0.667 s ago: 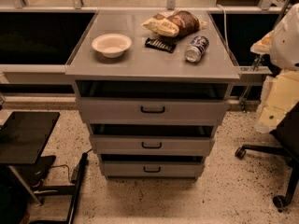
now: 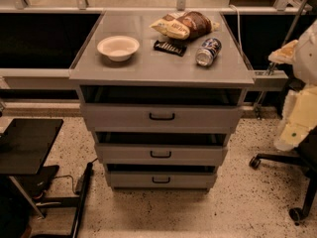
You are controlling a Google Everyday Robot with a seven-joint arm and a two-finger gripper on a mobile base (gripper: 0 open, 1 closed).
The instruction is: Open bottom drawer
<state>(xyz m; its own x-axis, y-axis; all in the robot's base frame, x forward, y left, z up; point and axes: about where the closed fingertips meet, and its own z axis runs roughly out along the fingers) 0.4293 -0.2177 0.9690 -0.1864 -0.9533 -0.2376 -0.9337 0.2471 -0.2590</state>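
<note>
- While my arm has sunk a little lower than it was a moment ago, my cream-coloured end effector point(image 2: 295, 125) hangs off to the right of the grey three-drawer table point(image 2: 148, 72). It is well apart from the table's side and higher than its top.
- The end effector is fully open. It touches no part of the table.
- My target, the bottom drawer point(image 2: 129, 180), is the lowest flat grey front in the table, just above the speckled floor. Its small black handle point(image 2: 161, 180) sits at the middle of the front.
- That drawer has not moved. Its front looks pushed in, like the two larger grey drawers above it.
- I judge the small drop of the arm to be only the start of the reach, so the task itself is not yet begun.
- On the table's top, none of it in my way, are a white round bowl point(image 2: 118, 47) at the left and a brown and yellow snack bag point(image 2: 185, 25) at the back. A black flat packet point(image 2: 170, 47) lies near the middle, and a blue and silver can point(image 2: 208, 52) lies on its side at the right.
- Next I expect to need a long move down and leftward toward the table's lowest front, ending square to the handle before any pull.
</note>
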